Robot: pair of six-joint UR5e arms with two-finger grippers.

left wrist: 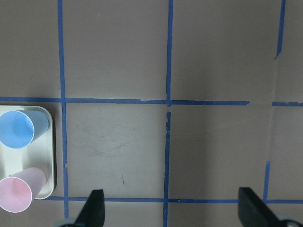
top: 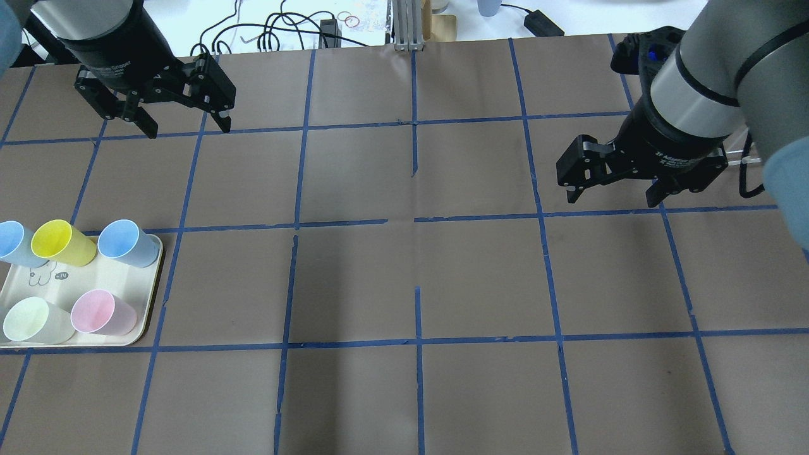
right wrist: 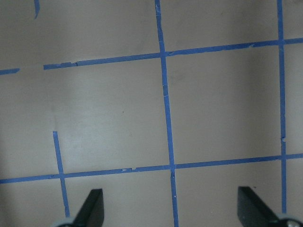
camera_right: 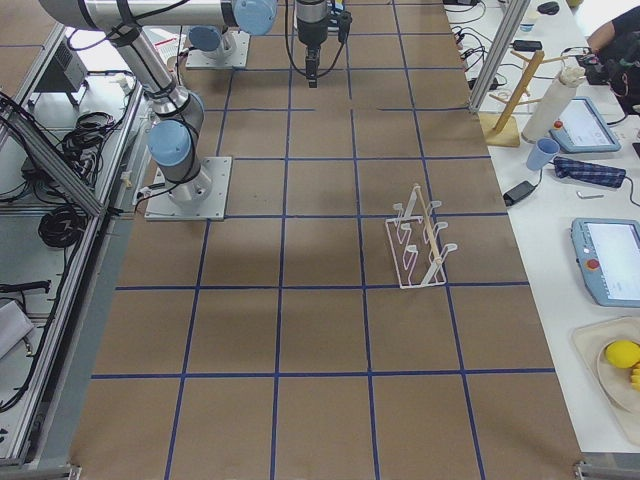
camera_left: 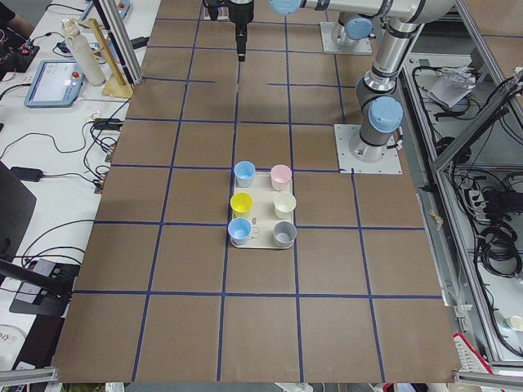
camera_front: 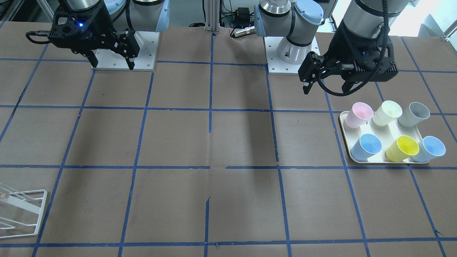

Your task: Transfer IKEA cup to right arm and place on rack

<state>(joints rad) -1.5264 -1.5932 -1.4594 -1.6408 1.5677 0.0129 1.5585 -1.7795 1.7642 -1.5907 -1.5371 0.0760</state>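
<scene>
The pale pink IKEA cup (camera_front: 358, 115) stands upright at a corner of the cream tray (camera_front: 343, 132), also in the overhead view (top: 102, 313), the left side view (camera_left: 281, 175) and the left wrist view (left wrist: 19, 196). My left gripper (camera_front: 326, 88) (top: 188, 129) hangs open and empty above the table beside the tray, apart from the cup. My right gripper (camera_front: 113, 65) is open and empty over bare table on the other side (top: 613, 197). The white wire rack (camera_front: 21, 210) stands empty near the table's far edge on my right (camera_right: 420, 240).
The tray also holds a cream cup (camera_front: 387, 112), a grey cup (camera_front: 414, 114), a yellow cup (camera_front: 401, 148) and two blue cups (camera_front: 366, 146) (camera_front: 428, 149). The brown table with blue tape grid (camera_front: 214, 142) lies between tray and rack.
</scene>
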